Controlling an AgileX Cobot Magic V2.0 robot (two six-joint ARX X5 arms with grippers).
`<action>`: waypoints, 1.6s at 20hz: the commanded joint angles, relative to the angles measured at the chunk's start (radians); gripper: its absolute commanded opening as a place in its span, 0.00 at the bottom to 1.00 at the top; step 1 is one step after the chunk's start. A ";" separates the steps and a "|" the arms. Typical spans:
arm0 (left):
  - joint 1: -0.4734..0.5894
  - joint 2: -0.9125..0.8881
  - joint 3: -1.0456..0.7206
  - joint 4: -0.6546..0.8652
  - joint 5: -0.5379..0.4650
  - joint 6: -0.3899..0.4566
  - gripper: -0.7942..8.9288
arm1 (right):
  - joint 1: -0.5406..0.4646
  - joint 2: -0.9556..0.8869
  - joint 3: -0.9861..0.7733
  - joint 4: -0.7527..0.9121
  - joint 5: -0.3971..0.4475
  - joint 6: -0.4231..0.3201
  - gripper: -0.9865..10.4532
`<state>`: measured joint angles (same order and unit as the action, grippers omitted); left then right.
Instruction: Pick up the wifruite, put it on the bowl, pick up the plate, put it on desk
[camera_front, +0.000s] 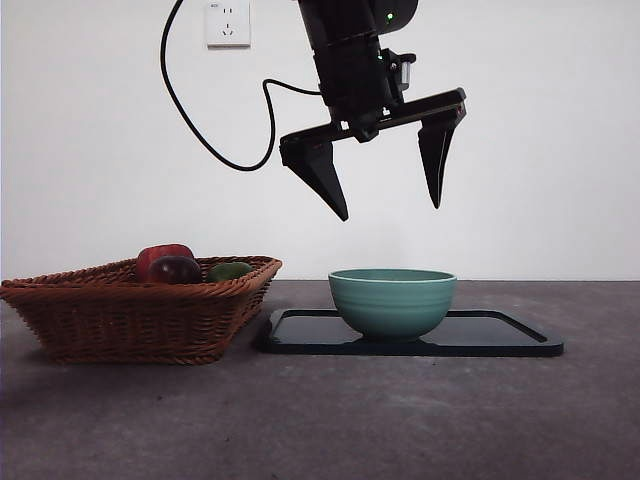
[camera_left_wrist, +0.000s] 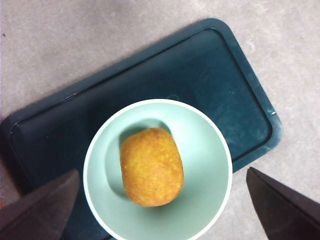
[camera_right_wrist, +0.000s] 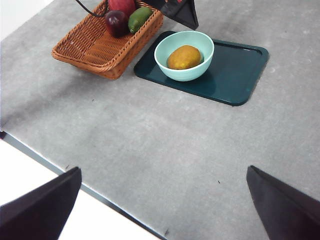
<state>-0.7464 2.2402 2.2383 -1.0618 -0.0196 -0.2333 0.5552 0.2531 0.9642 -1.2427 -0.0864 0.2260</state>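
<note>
A dull orange-brown wifruite (camera_left_wrist: 151, 167), faintly speckled, lies in a mint-green bowl (camera_front: 392, 301) with pale horizontal ribbing and a white-lit rim. Directly under the black left pincer (camera_front: 387, 210), the bowl stands on a glossy black plate (camera_front: 500, 335) that reads dark teal from above. The tabletop (camera_right_wrist: 165, 145) is mottled grey-brown. Off to the pincer's side, a woven brown wicker basket (camera_front: 140, 310) carries a red apple (camera_front: 160, 256), a dark red-purple fruit (camera_front: 176, 269) and a green fruit (camera_front: 230, 271). The right pincer (camera_right_wrist: 162, 210) is black too.
</note>
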 joint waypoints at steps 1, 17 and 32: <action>-0.008 0.049 0.037 0.006 0.004 0.019 0.69 | 0.005 0.002 0.010 0.026 -0.003 0.010 0.57; -0.008 0.156 0.037 0.003 0.020 0.024 0.59 | 0.005 0.002 0.010 0.038 0.002 0.010 0.57; -0.008 0.206 0.037 0.016 0.020 0.036 0.52 | 0.005 0.002 0.010 0.038 0.008 0.010 0.57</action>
<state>-0.7467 2.4123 2.2414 -1.0496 -0.0013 -0.2150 0.5552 0.2531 0.9642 -1.2160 -0.0788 0.2260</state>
